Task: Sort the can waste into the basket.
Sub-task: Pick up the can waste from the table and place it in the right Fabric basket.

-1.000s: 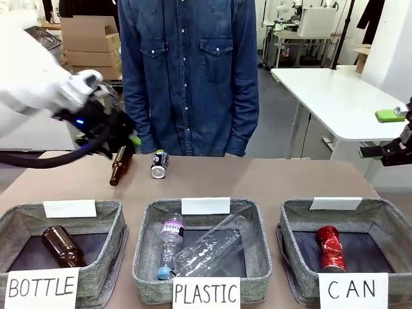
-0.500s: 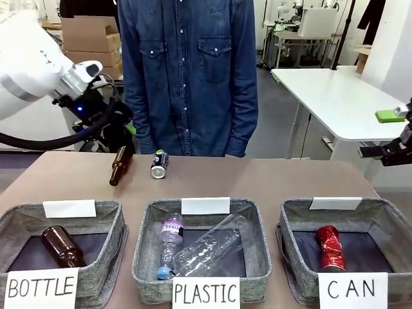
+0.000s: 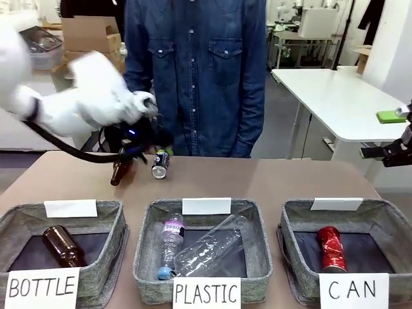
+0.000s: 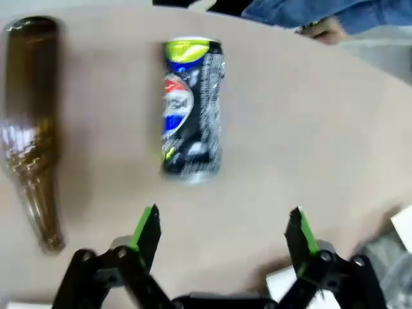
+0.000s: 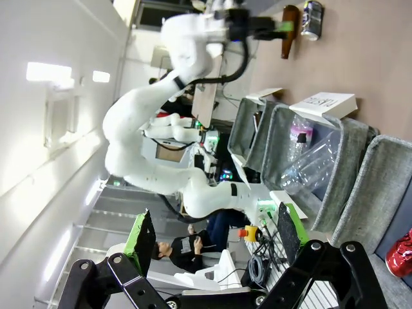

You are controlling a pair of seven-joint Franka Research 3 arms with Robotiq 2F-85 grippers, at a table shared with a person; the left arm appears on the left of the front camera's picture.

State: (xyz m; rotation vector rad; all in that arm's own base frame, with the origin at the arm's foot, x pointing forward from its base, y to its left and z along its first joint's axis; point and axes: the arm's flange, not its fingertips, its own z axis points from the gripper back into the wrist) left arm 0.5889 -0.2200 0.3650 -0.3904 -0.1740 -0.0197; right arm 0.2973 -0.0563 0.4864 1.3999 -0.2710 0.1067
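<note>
The black-and-silver can [image 3: 159, 163] lies on its side on the brown table near the far edge; in the left wrist view this can [image 4: 192, 106] is just ahead of my open left gripper [image 4: 222, 232], apart from the green pads. In the front view my left gripper [image 3: 145, 148] hovers blurred just left of and above it. The shiny red can [image 3: 331, 248] lies inside the grey CAN basket [image 3: 386, 222] at the front right. My right gripper [image 5: 212, 238] is open with nothing between its fingers, held off the table's right side [image 3: 393, 153].
A brown glass bottle [image 3: 119, 168] lies just left of the black can. The BOTTLE basket [image 3: 109, 215] holds another brown bottle, and the PLASTIC basket [image 3: 254, 219] holds clear bottles. A person in a denim shirt [image 3: 193, 71] stands at the far edge.
My left arm has swung right and down from beside the brown bottle to the black can. The right arm and all objects have stayed put.
</note>
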